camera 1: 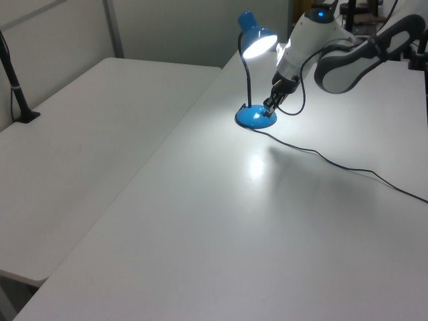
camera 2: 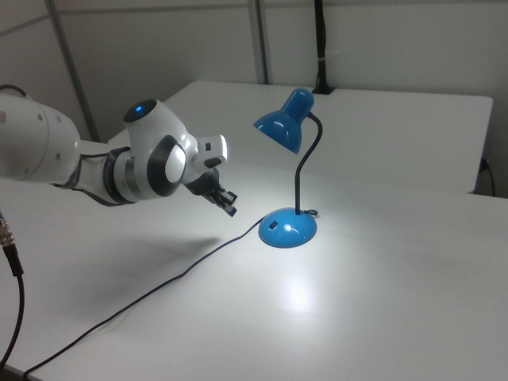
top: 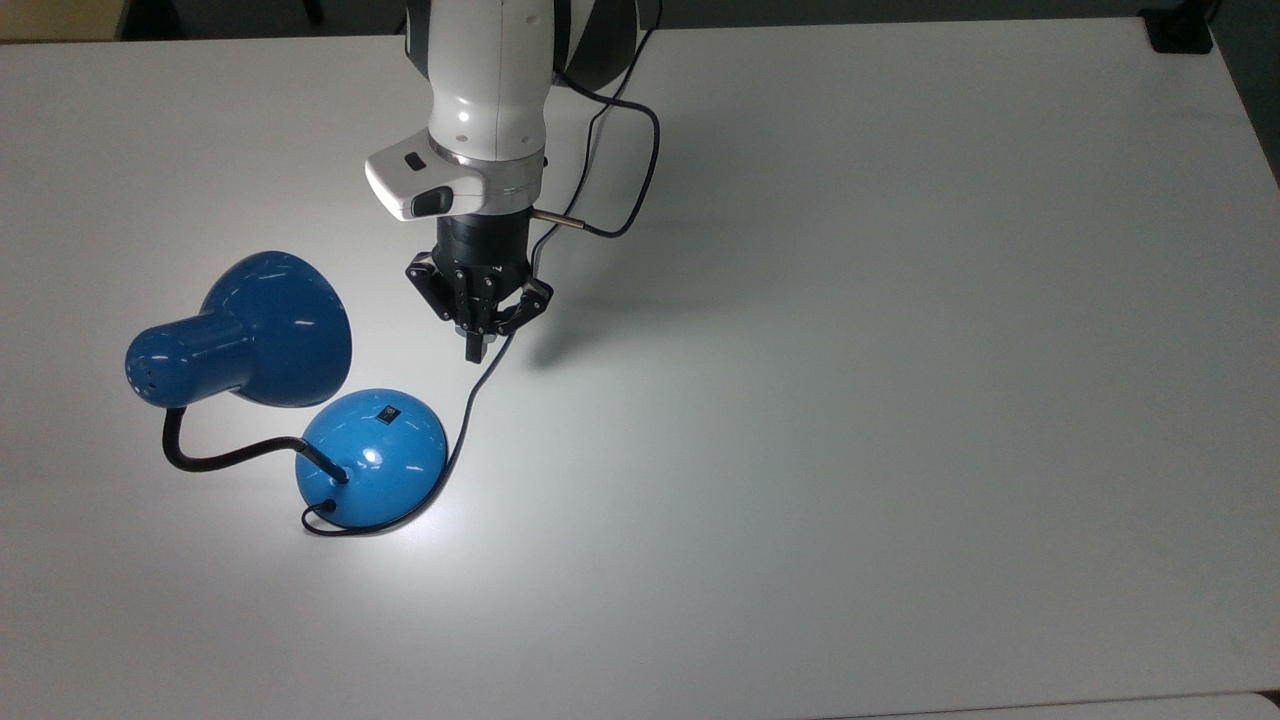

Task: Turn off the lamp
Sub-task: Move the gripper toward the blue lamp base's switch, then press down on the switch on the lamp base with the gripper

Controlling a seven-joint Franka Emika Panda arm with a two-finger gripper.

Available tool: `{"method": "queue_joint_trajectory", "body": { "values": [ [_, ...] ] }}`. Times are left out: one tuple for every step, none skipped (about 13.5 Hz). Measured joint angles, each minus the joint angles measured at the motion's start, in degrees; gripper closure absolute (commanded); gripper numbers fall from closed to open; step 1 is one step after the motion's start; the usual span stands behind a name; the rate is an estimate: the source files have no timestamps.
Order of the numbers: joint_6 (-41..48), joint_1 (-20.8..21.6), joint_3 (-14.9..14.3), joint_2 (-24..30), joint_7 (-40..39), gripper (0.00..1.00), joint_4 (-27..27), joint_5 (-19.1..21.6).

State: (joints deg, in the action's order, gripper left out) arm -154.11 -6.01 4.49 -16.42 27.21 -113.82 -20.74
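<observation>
The blue lamp [top: 370, 460] stands lit on the white table, its bell shade [top: 275, 330] on a black bendy neck [top: 215, 458] over the domed base. A small black switch [top: 387, 412] sits on top of the base. A bright patch falls on the table beside the base [camera 1: 256, 118] in the left view. My gripper [top: 476, 350] is shut with nothing in it, pointing down a short way from the base, toward the top view's upper right of the switch. In the right view the gripper [camera 2: 230, 209] hangs left of the lamp [camera 2: 288, 228], above the cord.
The lamp's thin black cord [top: 480, 380] runs from the base under my gripper toward the top view's upper edge. In the left view a second white table [camera 1: 80, 134] adjoins on the left, with a black clamp post [camera 1: 17, 93] on it.
</observation>
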Motion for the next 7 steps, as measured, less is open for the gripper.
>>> {"method": "queue_joint_trajectory", "body": {
  "values": [
    [-1.8,-0.8,0.0,-1.0,2.1,1.00,0.0,-3.1],
    [-3.2,-1.7,0.0,-1.8,4.2,1.00,0.1,-5.6],
    [-4.1,-2.5,0.0,-2.4,6.3,1.00,0.5,-7.7],
    [-4.2,-3.0,0.0,-2.8,7.8,1.00,0.8,-9.4],
    [-4.2,-3.9,-0.1,-3.4,10.4,1.00,1.7,-12.1],
    [-4.2,-4.3,-0.1,-3.8,11.5,1.00,2.3,-13.2],
    [-4.2,-4.7,-0.1,-4.3,12.6,1.00,2.8,-14.2]
  ]
}}
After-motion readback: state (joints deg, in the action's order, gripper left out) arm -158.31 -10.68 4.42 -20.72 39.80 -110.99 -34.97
